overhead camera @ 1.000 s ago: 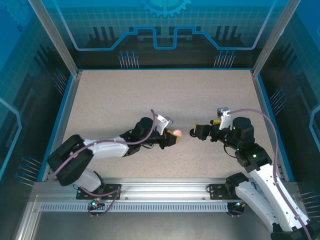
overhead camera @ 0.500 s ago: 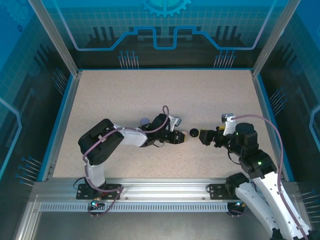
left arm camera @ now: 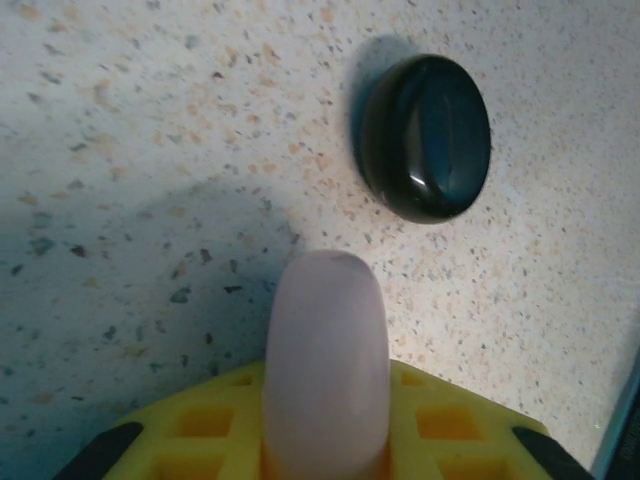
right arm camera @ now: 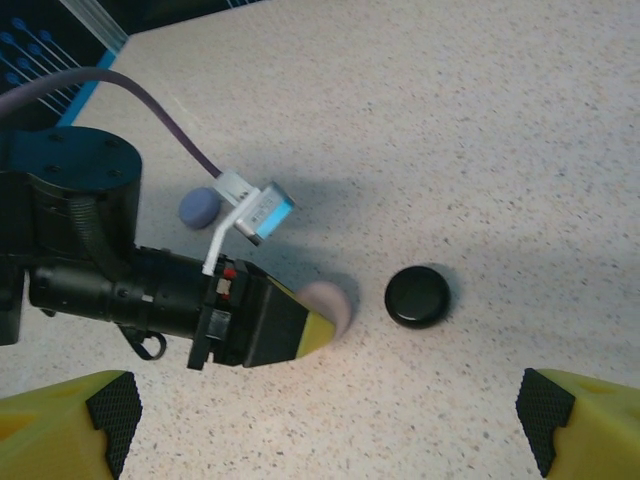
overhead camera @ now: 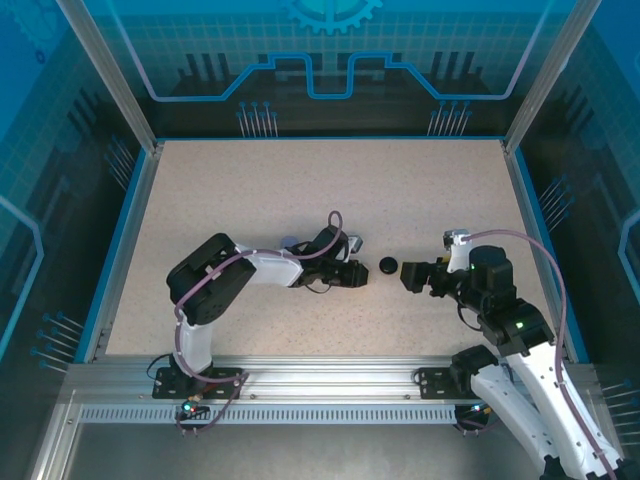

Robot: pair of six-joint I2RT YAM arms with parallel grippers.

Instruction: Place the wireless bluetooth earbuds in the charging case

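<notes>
L gripper (overhead camera: 361, 275) pinches pink case (left arm camera: 325, 365) on edge. Black case (overhead camera: 388, 265) lies on table (overhead camera: 300, 180) just right of it, btw both grippers. R gripper (overhead camera: 406, 277) spread wide.

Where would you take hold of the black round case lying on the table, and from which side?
I'd grip the black case across its rounded rim, coming from above: it lies flat as a low disc, opposite edges exposed on the table.
</notes>
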